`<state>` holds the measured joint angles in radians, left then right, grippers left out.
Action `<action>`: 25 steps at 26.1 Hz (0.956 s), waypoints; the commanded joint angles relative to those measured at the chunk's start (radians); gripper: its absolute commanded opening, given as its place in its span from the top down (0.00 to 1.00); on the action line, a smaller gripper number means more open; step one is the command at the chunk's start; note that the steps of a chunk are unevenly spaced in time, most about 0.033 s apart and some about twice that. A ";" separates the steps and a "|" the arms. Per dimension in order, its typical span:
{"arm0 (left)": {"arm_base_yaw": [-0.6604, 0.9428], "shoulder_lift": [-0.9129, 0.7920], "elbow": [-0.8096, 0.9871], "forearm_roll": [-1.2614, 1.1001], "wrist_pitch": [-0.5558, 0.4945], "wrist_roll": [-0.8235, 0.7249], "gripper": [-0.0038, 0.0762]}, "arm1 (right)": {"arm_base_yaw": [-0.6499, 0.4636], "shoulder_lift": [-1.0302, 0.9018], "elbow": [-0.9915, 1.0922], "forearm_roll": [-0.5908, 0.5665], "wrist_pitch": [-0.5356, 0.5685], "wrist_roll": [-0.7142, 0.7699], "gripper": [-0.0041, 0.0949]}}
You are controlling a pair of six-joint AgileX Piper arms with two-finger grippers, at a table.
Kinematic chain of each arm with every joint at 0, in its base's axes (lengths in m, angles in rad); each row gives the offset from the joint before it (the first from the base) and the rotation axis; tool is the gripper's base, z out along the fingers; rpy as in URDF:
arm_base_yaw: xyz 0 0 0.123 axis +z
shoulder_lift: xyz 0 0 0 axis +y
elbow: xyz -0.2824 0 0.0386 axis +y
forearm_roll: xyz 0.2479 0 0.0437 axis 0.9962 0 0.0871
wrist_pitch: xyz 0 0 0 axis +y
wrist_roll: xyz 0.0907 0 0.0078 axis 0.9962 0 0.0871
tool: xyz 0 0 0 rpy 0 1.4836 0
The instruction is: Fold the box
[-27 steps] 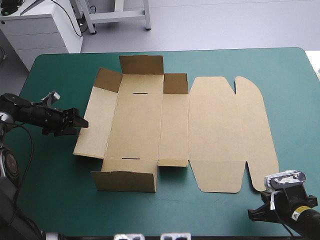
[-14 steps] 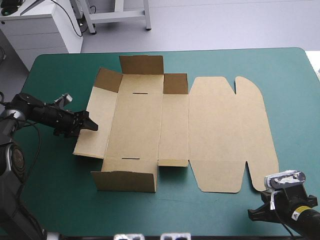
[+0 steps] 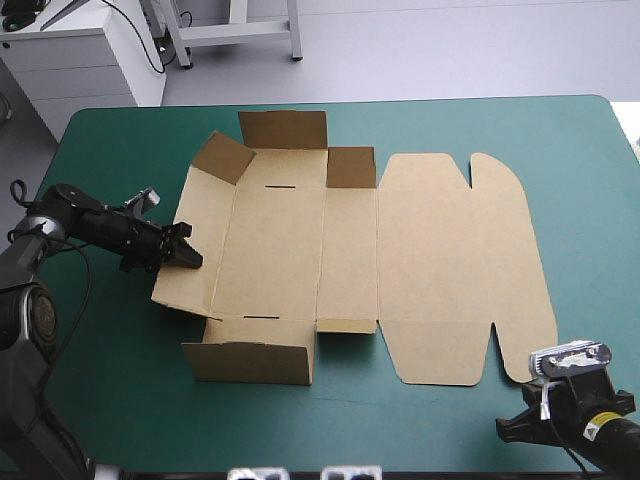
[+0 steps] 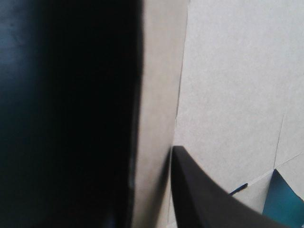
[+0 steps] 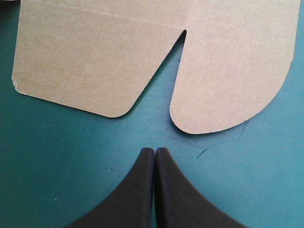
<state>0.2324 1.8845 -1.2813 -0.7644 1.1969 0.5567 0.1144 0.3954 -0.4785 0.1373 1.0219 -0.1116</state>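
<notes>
The brown box (image 3: 400, 250) lies as a cut sheet across the middle of the teal-green table. Its far wall (image 3: 283, 130) and near wall (image 3: 250, 362) stand raised, and the lid (image 3: 450, 260) lies flat to the right. My left gripper (image 3: 188, 255) is at the left wall panel (image 3: 200, 230), which tilts up slightly. In the left wrist view the board's edge (image 4: 159, 95) runs between the two black fingers of the left gripper (image 4: 154, 152), closing on it. My right gripper (image 5: 154, 151) is shut and empty, just short of the lid's rounded flaps (image 5: 228, 71) at the front right corner.
A band of teal-green cover (image 3: 130, 380) runs along the table's front and left sides around the box. The right arm (image 3: 575, 420) sits at the table's front right corner, close to the edge.
My left gripper has moved right onto the box's left wall panel. That panel and its far corner flap have risen a little. The right arm has not moved.
</notes>
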 commanded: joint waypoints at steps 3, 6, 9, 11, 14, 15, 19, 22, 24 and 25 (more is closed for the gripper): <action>-0.006 -0.046 -0.020 -0.057 0.034 -0.009 0.96 | 0.000 0.006 -0.022 0.009 -0.047 -0.008 0.97; -0.006 -0.046 -0.034 -0.057 0.040 -0.009 0.96 | 0.000 0.006 -0.022 0.009 -0.047 -0.008 0.97; -0.012 -0.049 -0.077 -0.055 0.059 0.000 0.96 | 0.000 0.006 -0.022 0.009 -0.047 -0.008 0.97; -0.023 -0.049 -0.124 -0.037 0.069 0.000 0.96 | 0.000 0.006 -0.022 0.009 -0.047 -0.008 0.97; -0.068 -0.049 -0.208 0.019 0.089 0.094 0.96 | 0.000 0.006 -0.022 0.009 -0.047 -0.008 0.97; -0.088 -0.049 -0.239 0.042 0.094 0.114 0.96 | 0.000 0.006 -0.022 0.009 -0.047 -0.008 0.97; -0.176 -0.049 -0.358 0.140 0.071 0.169 0.96 | 0.000 0.006 -0.022 0.009 -0.047 -0.008 0.97; -0.252 -0.049 -0.439 0.215 0.027 0.236 0.96 | 0.000 0.006 -0.022 0.009 -0.047 -0.008 0.97; -0.309 -0.049 -0.494 0.280 -0.018 0.239 0.96 | 0.000 0.006 -0.022 0.009 -0.047 -0.008 0.97; -0.338 -0.049 -0.515 0.318 -0.045 0.243 0.96 | 0.000 0.006 -0.022 0.009 -0.047 -0.008 0.97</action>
<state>-0.0336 1.8868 -1.7035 -0.4966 1.2083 0.7553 0.1144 0.3954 -0.4785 0.1373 1.0219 -0.1116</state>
